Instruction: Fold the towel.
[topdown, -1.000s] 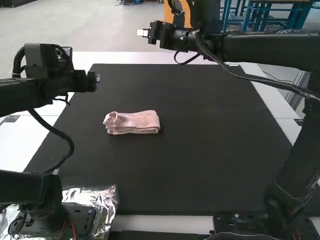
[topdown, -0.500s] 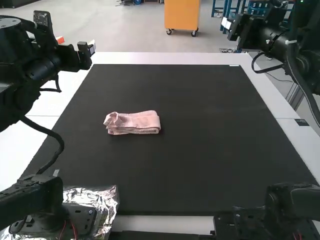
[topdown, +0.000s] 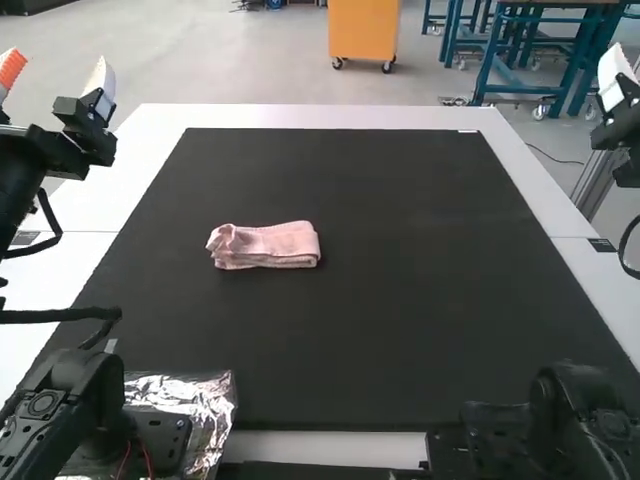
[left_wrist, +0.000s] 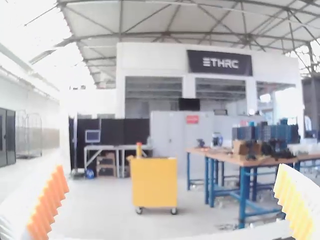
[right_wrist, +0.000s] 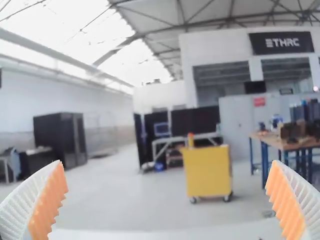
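From here, left gripper (topdown: 57, 72) is up by the table's (topdown: 330, 116) left side, aimed forward — fingers wide, released. Right gripper (topdown: 614, 72) raised at the right, also open. Pink towel (topdown: 265, 245) lies folded, compact — black mat (topdown: 380, 320), left of centre.

Both arms (topdown: 22, 172) raised, jaws apart

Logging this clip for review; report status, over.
Left gripper, right gripper open and empty. Pink towel folded, compact, on the black mat. Nothing on top of it.
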